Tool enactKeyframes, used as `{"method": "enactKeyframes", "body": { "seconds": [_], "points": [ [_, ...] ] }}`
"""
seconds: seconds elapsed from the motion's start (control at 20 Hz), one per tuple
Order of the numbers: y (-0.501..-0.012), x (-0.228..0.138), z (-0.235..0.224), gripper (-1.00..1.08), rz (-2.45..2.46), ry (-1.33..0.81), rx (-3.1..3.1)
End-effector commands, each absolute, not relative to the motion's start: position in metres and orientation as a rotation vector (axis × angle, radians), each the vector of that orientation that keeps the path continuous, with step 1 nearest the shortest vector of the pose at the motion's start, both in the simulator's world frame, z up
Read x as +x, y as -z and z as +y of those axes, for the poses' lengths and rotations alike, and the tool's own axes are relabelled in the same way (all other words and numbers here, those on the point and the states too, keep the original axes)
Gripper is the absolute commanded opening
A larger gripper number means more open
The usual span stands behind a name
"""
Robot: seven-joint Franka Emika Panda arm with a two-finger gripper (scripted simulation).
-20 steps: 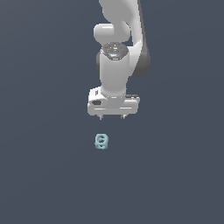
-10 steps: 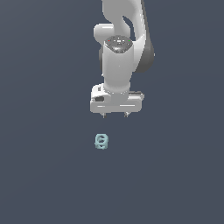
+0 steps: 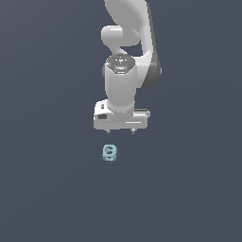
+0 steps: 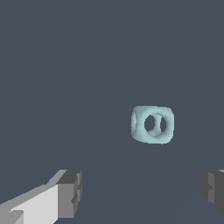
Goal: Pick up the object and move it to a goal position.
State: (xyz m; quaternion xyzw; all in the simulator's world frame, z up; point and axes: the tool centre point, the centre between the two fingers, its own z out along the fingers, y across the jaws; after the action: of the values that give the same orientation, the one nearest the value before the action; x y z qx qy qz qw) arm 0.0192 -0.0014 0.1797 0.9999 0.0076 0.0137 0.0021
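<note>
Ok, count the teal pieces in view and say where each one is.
1. The teal piece lies on the dark surface, just ahead of the open gripper, untouched. None hidden, apparently.

plain dark slate-grey surface (image 3: pixel 47 189), flat and even in tone, filling both views

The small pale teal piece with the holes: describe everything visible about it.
The small pale teal-blue openwork piece looks like a rounded, knobbly block of joined loops, matte and plastic-like. The wrist view shows a large hole through its middle, with further openings at its sides. It lies on the plain dark grey surface, whole and alone. Nothing touches it: the white gripper hangs above it, offset toward the exterior view's right, with its dark fingertips spread wide and well clear.
</note>
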Motion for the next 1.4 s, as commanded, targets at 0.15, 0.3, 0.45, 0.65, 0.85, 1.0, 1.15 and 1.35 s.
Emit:
{"method": "enactKeyframes", "body": {
  "seconds": [0.15,0.3,0.45,0.65,0.85,1.0,1.15,1.35],
  "points": [
    [-0.145,0.034,-0.022,1.0,-0.018,-0.025,3.139],
    [-0.126,0.04,-0.033,1.0,-0.041,-0.016,3.14],
    [-0.11,0.045,-0.042,1.0,-0.058,-0.009,3.141],
    [-0.096,0.048,-0.05,1.0,-0.073,-0.003,3.141],
    [-0.09,0.049,-0.053,1.0,-0.08,0.0,3.141],
    [-0.09,0.048,-0.053,1.0,-0.079,0.001,3.14],
    [-0.084,0.048,-0.053,1.0,-0.079,0.001,3.14],
    [-0.067,0.048,-0.053,1.0,-0.079,0.001,3.14]
  ]
}}
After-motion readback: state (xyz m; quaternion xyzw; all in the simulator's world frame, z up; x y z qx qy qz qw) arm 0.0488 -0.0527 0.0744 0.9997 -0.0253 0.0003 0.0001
